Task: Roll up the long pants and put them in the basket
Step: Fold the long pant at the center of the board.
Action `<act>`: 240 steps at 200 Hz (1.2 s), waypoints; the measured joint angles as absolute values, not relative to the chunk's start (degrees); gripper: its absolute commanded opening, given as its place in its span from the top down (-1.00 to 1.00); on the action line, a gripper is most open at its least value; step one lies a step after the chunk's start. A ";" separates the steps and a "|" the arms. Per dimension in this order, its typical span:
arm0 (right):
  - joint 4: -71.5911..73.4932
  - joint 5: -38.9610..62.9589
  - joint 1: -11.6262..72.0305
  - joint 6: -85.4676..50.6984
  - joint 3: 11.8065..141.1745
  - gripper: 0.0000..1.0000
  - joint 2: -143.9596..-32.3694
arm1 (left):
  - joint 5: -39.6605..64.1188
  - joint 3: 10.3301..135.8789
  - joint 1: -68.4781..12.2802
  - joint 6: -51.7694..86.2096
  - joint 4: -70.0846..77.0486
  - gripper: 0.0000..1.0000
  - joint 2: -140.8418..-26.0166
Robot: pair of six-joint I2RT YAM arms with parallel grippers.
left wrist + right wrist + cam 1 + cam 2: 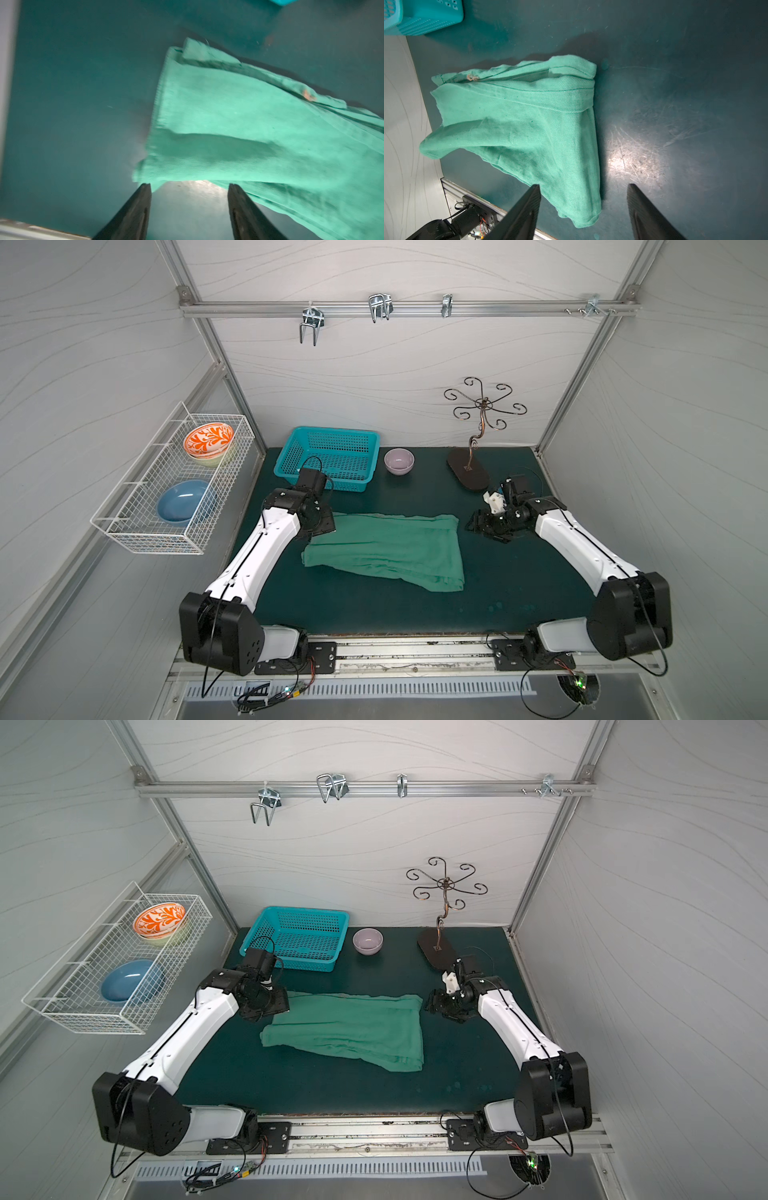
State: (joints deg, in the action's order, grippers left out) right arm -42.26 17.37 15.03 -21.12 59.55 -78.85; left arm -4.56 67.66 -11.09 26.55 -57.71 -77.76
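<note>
**A:** Since the roll starts at a pincer, left gripper (pixel 190 187) first: jaws apart, nothing between them, edge of the long pants (pixel 259 128) just past the tips

**B:** Right gripper (pixel 583 187)?

**A:** Also apart, empty; cloth corner shows between the fingers, not clamped

**B:** How does the cloth lie?

**A:** Folded flat mid-mat (pixel 519 572), long axis side to side, one end at each arm. Left looks slightly nearer, its wrist overlaps the cloth in both top views

**B:** So I'd guess it rolls from an end. Containers?

**A:** Turquoise basket (pixel 349 485) empty, lilac bowl (pixel 398 470) empty, both behind the pants, apart. Wire rack (pixel 153 539) on the left wall holds an orange bowl (pixel 208 439) on a pale bowl (pixel 210 459), plus a blue bowl (pixel 183 502)
</note>
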 measured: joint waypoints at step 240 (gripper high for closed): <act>-43.48 15.00 26.28 -31.59 46.54 0.20 -86.87 | -1.13 47.44 -2.04 44.80 -42.57 -0.28 -82.08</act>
State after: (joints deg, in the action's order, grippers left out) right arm -43.48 15.00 26.28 -31.59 46.54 -86.87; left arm -1.13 47.44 -2.04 44.80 -42.57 -82.08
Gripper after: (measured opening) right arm 0.305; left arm 0.633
